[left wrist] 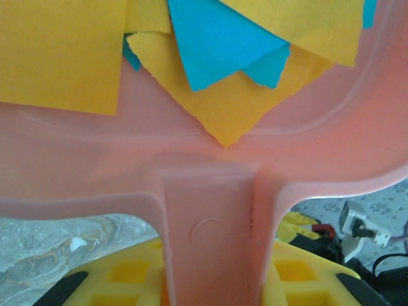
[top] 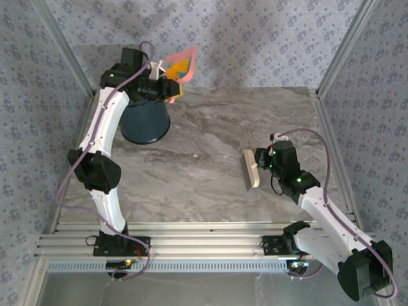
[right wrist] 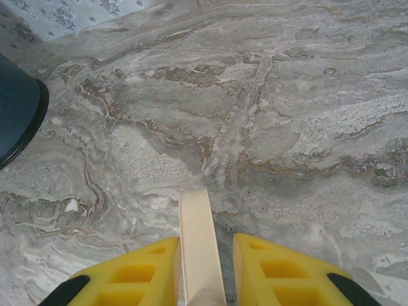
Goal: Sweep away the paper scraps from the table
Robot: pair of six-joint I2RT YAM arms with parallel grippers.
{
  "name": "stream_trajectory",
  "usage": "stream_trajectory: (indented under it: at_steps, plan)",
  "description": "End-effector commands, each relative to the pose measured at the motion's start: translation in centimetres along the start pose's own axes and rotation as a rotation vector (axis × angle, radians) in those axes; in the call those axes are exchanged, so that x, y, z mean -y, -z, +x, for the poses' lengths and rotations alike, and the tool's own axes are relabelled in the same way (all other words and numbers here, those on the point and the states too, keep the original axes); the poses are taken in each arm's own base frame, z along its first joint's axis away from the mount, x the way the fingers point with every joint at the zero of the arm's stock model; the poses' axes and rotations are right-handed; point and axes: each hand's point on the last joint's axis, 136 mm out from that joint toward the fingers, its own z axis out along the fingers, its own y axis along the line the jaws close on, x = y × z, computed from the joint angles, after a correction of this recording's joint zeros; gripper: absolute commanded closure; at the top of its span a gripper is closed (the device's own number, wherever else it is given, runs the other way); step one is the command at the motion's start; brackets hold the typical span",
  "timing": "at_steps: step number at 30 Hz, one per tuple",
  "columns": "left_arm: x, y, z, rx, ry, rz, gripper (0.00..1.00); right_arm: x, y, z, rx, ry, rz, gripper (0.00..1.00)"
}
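Observation:
My left gripper (top: 167, 86) is shut on the handle of a pink dustpan (top: 187, 62), held tilted up in the air at the back left, just above a dark blue bin (top: 145, 121). Teal-blue and orange-yellow paper scraps (left wrist: 217, 44) lie inside the dustpan (left wrist: 210, 210), whose handle runs down between my yellow fingers (left wrist: 127, 274). On the right side of the table (top: 210, 140), my right gripper (top: 262, 162) is shut on a cream brush (top: 251, 168). The brush handle (right wrist: 201, 236) sits between the yellow fingers (right wrist: 280, 274), over bare marble.
The bin (right wrist: 19, 108) stands at the table's back left, close to the wall. Aluminium framing runs along the table's edges (top: 191, 239). Patterned walls close in the back and both sides.

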Motion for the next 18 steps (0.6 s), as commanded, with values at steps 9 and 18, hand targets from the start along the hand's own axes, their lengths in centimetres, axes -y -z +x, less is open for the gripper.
stream_trajectory:
  at_steps: [9,18]
  plan:
    - [0.9,4.6,-4.6,0.201,0.121,0.18,1.0,-0.4,-0.1,-0.7,0.014,-0.02,-0.015,1.0]
    - [-0.4,5.7,-6.4,0.286,0.234,0.279,1.0,-0.5,-0.2,-0.6,0.01,-0.02,-0.016,1.0]
